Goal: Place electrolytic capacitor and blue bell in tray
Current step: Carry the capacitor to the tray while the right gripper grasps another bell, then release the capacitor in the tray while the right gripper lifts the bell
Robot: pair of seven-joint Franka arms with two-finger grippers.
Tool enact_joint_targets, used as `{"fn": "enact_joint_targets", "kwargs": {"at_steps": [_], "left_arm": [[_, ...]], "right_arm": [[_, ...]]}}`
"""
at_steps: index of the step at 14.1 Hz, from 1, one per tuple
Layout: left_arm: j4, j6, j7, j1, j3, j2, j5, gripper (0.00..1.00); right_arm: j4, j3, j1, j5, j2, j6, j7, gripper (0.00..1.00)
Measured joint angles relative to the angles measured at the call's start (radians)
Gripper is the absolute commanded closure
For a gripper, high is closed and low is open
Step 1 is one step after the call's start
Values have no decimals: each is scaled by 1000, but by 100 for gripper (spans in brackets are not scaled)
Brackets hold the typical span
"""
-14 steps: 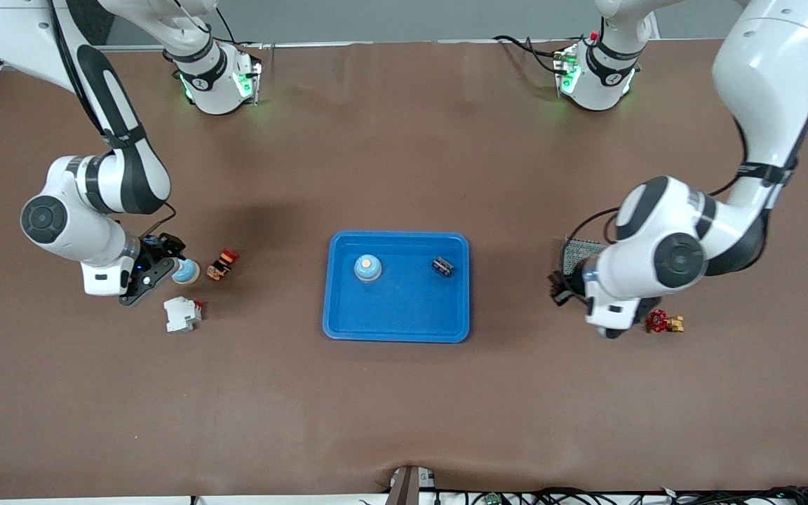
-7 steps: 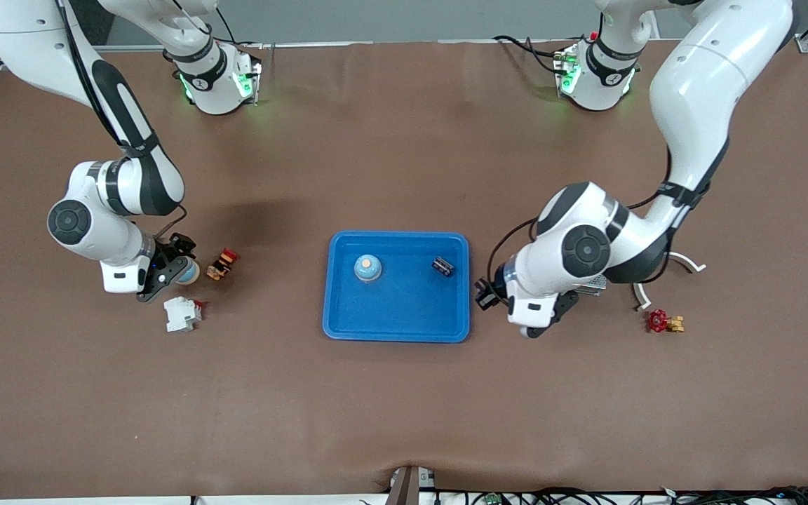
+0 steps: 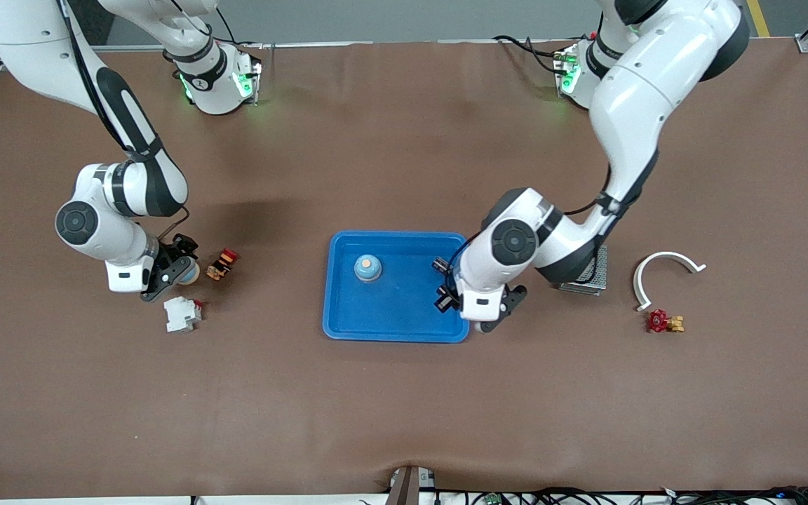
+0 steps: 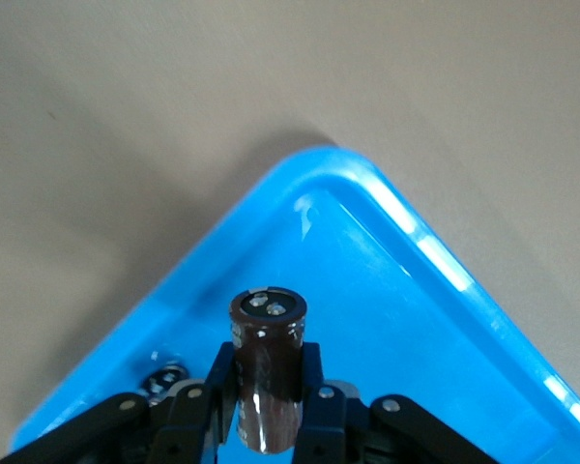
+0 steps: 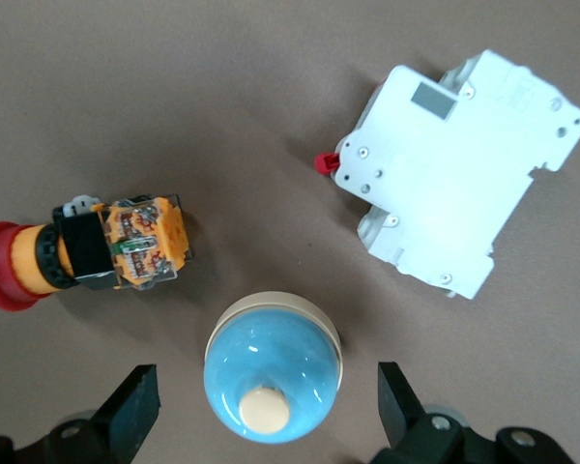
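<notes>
While carrying an electrolytic capacitor (image 4: 268, 372) pinched in left gripper (image 4: 269, 411) over tray (image 3: 348, 324) corner for release; right gripper (image 5: 268, 411) spread wide around blue bell (image 5: 273, 366), ready to grasp.

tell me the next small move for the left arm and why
Probably lower and open the left gripper: it is shut on a dark cylindrical electrolytic capacitor, held over a corner of the shallow bright-blue plastic tray. The right gripper hangs open around a blue bell outside the tray.
</notes>
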Motion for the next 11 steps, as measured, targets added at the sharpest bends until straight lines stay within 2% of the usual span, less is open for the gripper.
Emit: {"fn": "enact_joint_targets", "kwargs": {"at_steps": [4, 5, 6, 7, 11], "left_arm": [[15, 83, -24, -21, 16, 56, 0, 100], [17, 100, -26, -21, 18, 68, 0, 76], [18, 108, -26, -21, 21, 77, 0, 29], [20, 112, -26, -21, 25, 82, 0, 0], [38, 115, -26, -21, 27, 84, 0, 0]], "right_arm": [[-1, -1, -1, 0, 11, 13, -3, 0], [-2, -2, -3, 0, 14, 21, -11, 0], [-2, -3, -8, 0, 19, 30, -22, 0], [-2, -4, -13, 0, 25, 37, -31, 0], [-3, -4, -21, 0, 36, 47, -37, 0]]}}
